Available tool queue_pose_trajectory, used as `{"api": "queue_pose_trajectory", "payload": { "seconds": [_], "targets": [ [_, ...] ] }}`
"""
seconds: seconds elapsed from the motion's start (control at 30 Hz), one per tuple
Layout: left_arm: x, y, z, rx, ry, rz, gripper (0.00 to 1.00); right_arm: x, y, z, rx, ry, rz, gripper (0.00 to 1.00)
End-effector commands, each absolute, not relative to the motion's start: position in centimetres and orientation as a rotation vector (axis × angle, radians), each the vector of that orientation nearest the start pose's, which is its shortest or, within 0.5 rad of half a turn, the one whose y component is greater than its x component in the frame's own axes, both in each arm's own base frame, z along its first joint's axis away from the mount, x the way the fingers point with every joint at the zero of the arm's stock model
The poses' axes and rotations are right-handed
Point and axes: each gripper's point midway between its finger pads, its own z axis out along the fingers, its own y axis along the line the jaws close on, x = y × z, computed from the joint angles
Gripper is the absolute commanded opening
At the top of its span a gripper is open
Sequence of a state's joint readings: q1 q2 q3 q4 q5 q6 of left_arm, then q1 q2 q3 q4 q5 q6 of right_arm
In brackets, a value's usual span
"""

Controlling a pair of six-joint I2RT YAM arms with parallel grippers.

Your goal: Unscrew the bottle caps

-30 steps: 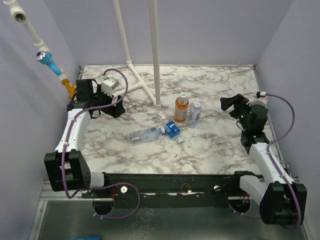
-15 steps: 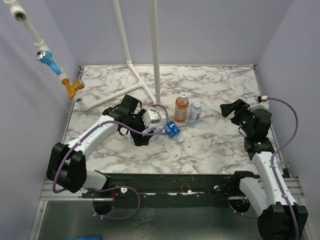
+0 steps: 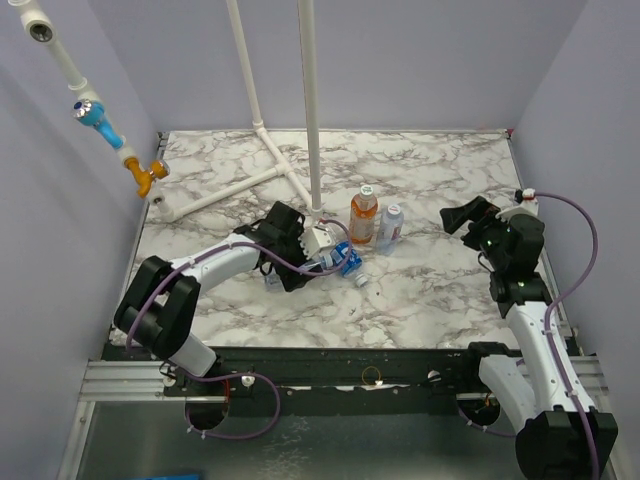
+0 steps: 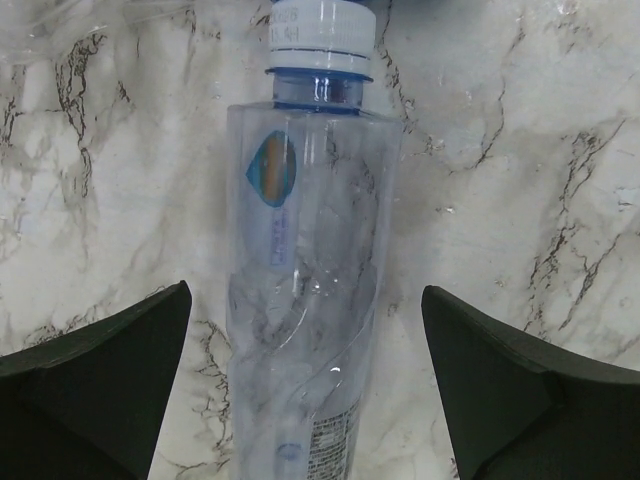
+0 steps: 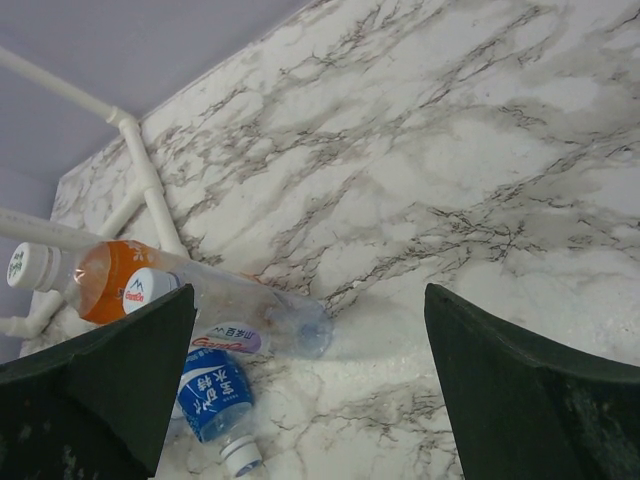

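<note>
No cap off yet, as far as I can judge. Left hand (image 4: 305,295) wide, straddling the lying clear bottle (image 4: 310,200) on the worktop (image 4: 520,150), not gripping; its white cap (image 4: 320,30) is on. Right hand (image 3: 455,218) wide, empty, apart from the upright orange bottle (image 3: 363,220) and clear neighbour (image 3: 391,226), both capped. All the unscrewing is left.

Orange bottle (image 3: 363,224) upright — clear bottle (image 4: 305,300) lying, capped.

This is a robotics lab test cell. A marble-patterned tabletop (image 3: 430,170) is boxed in by plain lavender walls (image 3: 420,60). Robot arms (image 3: 530,320) trailing purple cables (image 3: 583,250) are bolted along an aluminium rail (image 3: 110,377), and white pipe framing (image 3: 311,100) stands on the tabletop.
</note>
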State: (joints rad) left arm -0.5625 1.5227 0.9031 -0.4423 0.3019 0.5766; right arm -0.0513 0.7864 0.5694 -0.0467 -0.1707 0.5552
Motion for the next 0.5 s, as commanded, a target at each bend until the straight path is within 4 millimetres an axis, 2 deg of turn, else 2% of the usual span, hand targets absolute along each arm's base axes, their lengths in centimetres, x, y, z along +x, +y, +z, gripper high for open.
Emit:
{"api": "queue_pose_trajectory", "payload": {
  "seconds": [0.0, 0.1, 0.13, 0.2, 0.3, 0.33, 0.47],
  "targets": [
    [27.3, -20.1, 3.3, 1.529, 2.109, -0.288, 0.99, 31.5, 4.2, 21.6, 0.396, 1.82, 0.518, 1.0],
    [27.2, -19.7, 2.3, 1.581, 2.097, -0.259, 0.99, 31.5, 4.6, 21.7, 0.384, 1.824, 0.523, 1.0],
    [27.2, -19.6, 2.0, 1.592, 2.098, -0.254, 0.96, 31.4, 4.7, 21.8, 0.378, 1.822, 0.524, 1.0],
    [27.1, -19.5, 1.8, 1.614, 2.088, -0.249, 0.85, 31.4, 4.8, 22.2, 0.37, 1.814, 0.525, 1.0],
    [27.2, -19.5, 1.9, 1.619, 2.08, -0.248, 0.64, 31.3, 5.2, 23.0, 0.351, 1.806, 0.54, 1.0],
    [27.2, -19.6, 2.2, 1.615, 2.071, -0.251, 0.59, 31.4, 5.2, 23.4, 0.35, 1.801, 0.538, 1.0],
    [27.2, -20.2, 4.3, 1.534, 2.057, -0.286, 0.34, 31.4, 7.3, 25.0, 0.298, 1.796, 0.574, 1.0]
  ]
}}
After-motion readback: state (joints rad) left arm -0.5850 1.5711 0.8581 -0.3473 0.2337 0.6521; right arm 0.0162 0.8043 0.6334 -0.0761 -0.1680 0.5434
